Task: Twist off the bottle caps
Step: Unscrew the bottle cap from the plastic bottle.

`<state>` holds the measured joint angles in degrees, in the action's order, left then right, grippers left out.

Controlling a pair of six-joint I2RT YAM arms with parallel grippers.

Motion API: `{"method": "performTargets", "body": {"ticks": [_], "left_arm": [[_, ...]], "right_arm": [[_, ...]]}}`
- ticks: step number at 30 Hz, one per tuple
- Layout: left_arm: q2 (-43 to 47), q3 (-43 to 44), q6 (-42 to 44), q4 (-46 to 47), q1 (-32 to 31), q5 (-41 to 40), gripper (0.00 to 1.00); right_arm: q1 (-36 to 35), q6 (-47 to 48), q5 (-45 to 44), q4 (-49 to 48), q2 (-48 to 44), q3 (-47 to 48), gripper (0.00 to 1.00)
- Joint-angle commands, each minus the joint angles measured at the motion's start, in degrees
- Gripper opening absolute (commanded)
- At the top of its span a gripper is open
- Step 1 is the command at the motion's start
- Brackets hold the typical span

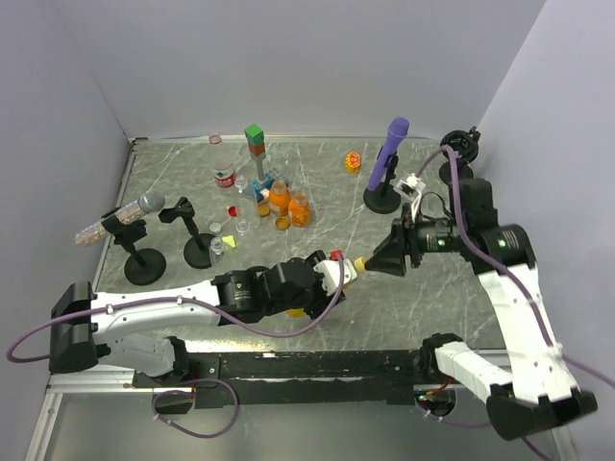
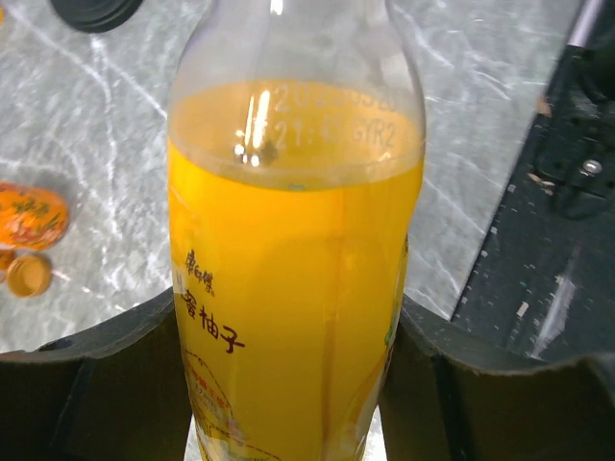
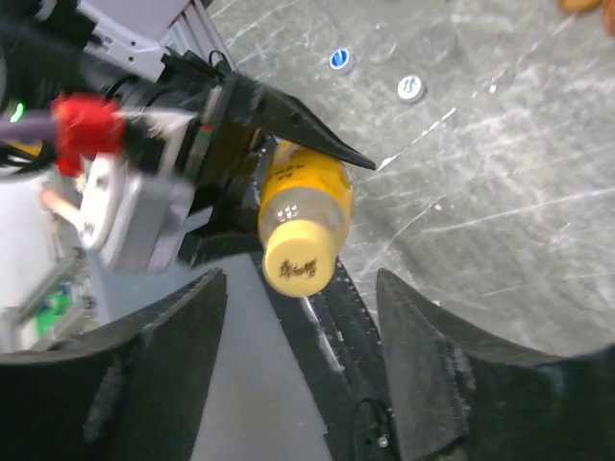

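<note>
Clear plastic bottle of yellow juice (image 2: 293, 288) fills my left cam, pinched sideways by the black fingers of my left gripper (image 1: 338, 274) near the front edge of the grey marbled table (image 1: 432, 307), and its small round yellow screw cap (image 3: 296, 264) sits just ahead of the spread fingers of my right gripper (image 3: 300, 288), touching neither as far as I can see.

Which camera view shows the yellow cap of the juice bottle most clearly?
The right wrist view: the yellow cap faces the camera, large and unobstructed. The top external view shows it only as a tiny spot. The left wrist view shows only the juice bottle; the cap is out of frame.
</note>
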<state>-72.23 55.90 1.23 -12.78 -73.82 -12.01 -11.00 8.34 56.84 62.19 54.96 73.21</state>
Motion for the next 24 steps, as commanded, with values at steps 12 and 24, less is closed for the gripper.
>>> {"method": "performTargets", "body": {"ticks": [12, 24], "left_arm": [[-3.36, 6.15, -4.13, 4.25, -1.50, -8.64, 0.07], [-4.42, 7.03, -6.07, 3.37, -1.59, -9.79, 0.08]], "right_arm": [[-0.68, -3.68, 1.17, 1.00, 8.50, 2.46, 0.55], [-1.74, -0.87, 0.20, 3.81, 9.64, 3.61, 0.26]]}}
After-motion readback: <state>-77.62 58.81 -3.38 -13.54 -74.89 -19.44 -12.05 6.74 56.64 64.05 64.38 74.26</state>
